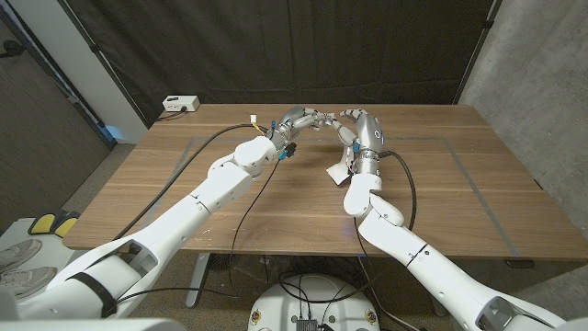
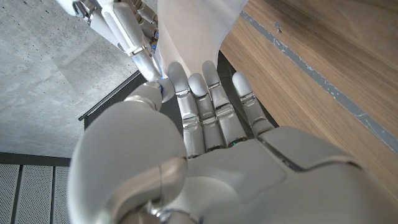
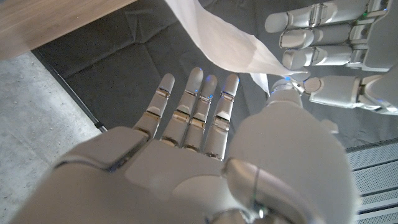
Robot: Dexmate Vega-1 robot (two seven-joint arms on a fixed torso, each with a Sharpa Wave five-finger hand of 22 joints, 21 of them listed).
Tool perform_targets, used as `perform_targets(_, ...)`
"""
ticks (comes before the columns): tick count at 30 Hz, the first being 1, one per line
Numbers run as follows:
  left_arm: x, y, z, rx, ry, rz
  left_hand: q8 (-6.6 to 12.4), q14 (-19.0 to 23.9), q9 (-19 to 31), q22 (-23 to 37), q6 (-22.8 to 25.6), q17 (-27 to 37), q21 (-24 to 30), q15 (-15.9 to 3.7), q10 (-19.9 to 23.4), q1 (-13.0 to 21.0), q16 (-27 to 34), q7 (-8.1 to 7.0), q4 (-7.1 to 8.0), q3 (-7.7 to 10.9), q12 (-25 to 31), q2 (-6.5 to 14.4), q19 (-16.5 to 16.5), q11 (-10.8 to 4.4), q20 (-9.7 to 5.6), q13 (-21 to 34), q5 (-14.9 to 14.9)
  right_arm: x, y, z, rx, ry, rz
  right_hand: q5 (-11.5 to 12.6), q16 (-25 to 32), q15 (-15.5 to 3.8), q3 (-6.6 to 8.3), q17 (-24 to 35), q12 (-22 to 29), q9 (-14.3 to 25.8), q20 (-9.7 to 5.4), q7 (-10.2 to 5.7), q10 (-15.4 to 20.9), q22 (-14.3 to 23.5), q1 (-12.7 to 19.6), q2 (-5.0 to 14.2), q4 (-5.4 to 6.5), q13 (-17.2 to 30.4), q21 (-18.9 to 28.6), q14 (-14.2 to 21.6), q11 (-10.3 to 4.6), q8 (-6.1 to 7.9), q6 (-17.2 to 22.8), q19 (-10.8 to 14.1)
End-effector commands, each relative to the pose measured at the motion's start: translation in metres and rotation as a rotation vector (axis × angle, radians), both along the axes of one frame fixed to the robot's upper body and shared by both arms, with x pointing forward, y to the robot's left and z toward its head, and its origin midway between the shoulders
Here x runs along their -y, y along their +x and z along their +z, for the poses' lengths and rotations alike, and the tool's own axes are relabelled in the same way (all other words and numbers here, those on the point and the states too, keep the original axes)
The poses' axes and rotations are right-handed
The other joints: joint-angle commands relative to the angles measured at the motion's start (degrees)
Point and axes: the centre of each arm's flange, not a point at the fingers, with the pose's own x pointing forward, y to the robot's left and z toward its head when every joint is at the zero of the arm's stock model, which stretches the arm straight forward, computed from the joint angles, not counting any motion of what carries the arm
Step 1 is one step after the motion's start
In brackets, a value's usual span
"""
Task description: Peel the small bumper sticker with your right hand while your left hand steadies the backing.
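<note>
Only left hand pinching white backing sheet (head view: sheet dangles over table)

I'm working in what looks like a lab or test bay — not a home. A dark curtain hangs across the top of the frame behind the wooden table, with a bare concrete wall at upper right. Grey tape lines mark out a rectangle on the tabletop, and a small white box with a cable sits at its upper-left corner — rig hardware, not furniture.
</note>
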Motion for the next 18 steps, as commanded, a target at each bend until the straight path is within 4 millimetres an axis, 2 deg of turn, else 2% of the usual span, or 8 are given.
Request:
perform_targets(1, -0.0006, 0.0002, 0.0002, 0.003, -0.003, -0.001, 0.65, 0.3, 0.0, 0.0, -0.2, 0.1, 0.3, -3.93, 2.2, -0.1, -0.1, -0.05, -5.51, 6.55, 0.1, 0.5, 0.1, -2.11, -0.18, 0.2, 0.4, -0.0082, 0.0027, 0.0015, 0.047, -0.003, -0.081, 0.6, 0.5, -6.64, 0.32, 0.0, 0.8, 0.2, -0.30, -0.15, 1.3, 0.1, 1.9, 0.53, -0.89, -0.2, 0.0, 1.2, -0.46, 0.44, 1.4, 1.1)
perform_targets(2, -0.0007, 0.0003, 0.0005, 0.003, -0.004, -0.001, 0.67, 0.3, 0.0, 0.0, -0.2, 0.1, 0.3, -3.90, 2.2, -0.1, -0.1, -0.07, -5.51, 6.56, 0.1, 0.5, 0.1, -2.20, -0.19, 0.3, 0.4, -0.0083, 0.0028, 0.0015, 0.046, -0.002, -0.083, 0.8, 0.6, -6.78, 0.60, -0.1, 1.2, 0.1, 0.01, -0.33, 2.5, 0.1, 2.8, 1.11, -1.21, -0.5, 0.1, 2.0, -0.64, 0.89, 2.9, 1.6)
perform_targets(6, -0.0004, 0.0009, 0.0014, 0.006, -0.001, -0.003, 0.76, 0.3, -0.1, 0.0, -0.3, 0.2, 0.3, -3.89, 2.3, -0.2, -0.1, -0.14, -5.52, 6.62, 0.0, 0.5, 0.1, -2.37, -0.18, 0.0, 0.4, -0.0086, 0.0035, 0.0021, 0.032, -0.007, -0.093, 1.1, 0.8, -7.18, 0.71, -0.2, 1.8, -0.1, -0.55, -0.57, 4.3, 0.1, 3.9, 1.56, -1.69, -1.0, 0.0, 3.1, -1.32, 1.30, 4.7, 1.8)
perform_targets(12, -0.0006, 0.0013, 0.0024, 0.008, -0.004, 0.000, 0.86, 0.3, -0.2, 0.0, -0.4, 0.3, 0.3, -3.96, 2.3, -0.3, -0.2, -0.13, -5.49, 6.68, 0.0, 0.5, 0.1, -2.32, -0.17, 0.0, 0.4, -0.0087, 0.0048, 0.0036, 0.014, -0.028, -0.086, 1.4, 0.8, -7.11, 0.43, -0.2, 2.5, -0.5, -0.16, -0.54, 6.4, 0.1, 4.3, 1.85, -1.76, -1.9, -0.1, 4.7, -1.85, 1.89, 7.6, 2.3)
perform_targets(14, -0.0013, 0.0010, 0.0023, 0.009, -0.005, 0.004, 0.91, 0.4, -0.2, 0.0, -0.4, 0.3, 0.3, -3.89, 2.2, -0.3, -0.2, -0.15, -5.52, 6.72, 0.1, 0.5, 0.1, -2.35, -0.17, 0.2, 0.5, -0.0073, 0.0054, 0.0044, 0.018, -0.042, -0.059, 1.7, 0.8, -7.35, 0.56, -0.5, 3.2, -0.9, 0.27, -0.27, 8.1, 0.1, 4.9, 2.37, -1.93, -2.4, 0.0, 6.3, -2.12, 2.75, 10.8, 3.0)
perform_targets(17, -0.0020, 0.0008, 0.0021, 0.008, -0.007, 0.007, 0.99, 0.5, -0.3, 0.0, -0.4, 0.3, 0.3, -3.90, 2.2, -0.3, -0.2, -0.16, -5.54, 6.77, 0.1, 0.5, 0.1, -2.38, -0.13, 0.2, 0.4, -0.0072, 0.0067, 0.0053, 0.041, -0.059, -0.026, 2.8, 0.4, -8.14, 2.24, -1.2, 4.7, -2.0, -0.02, -1.04, 13.0, 0.1, 8.5, 4.26, -3.48, -4.0, 0.3, 9.1, -3.44, 3.54, 15.4, 4.3)
perform_targets(18, -0.0020, 0.0008, 0.0021, 0.008, -0.007, 0.007, 1.02, 0.5, -0.3, 0.0, -0.5, 0.3, 0.4, -3.82, 2.3, -0.3, -0.2, -0.17, -5.54, 6.78, -0.1, 0.5, 0.2, -2.34, -0.12, -0.2, 0.4, -0.0072, 0.0067, 0.0053, 0.043, -0.059, -0.024, 3.0, 0.2, -8.58, 2.56, -1.2, 4.9, -2.2, -0.16, -1.11, 13.6, 0.0, 9.0, 4.61, -3.72, -4.3, 0.3, 9.4, -3.55, 3.64, 16.0, 4.5)
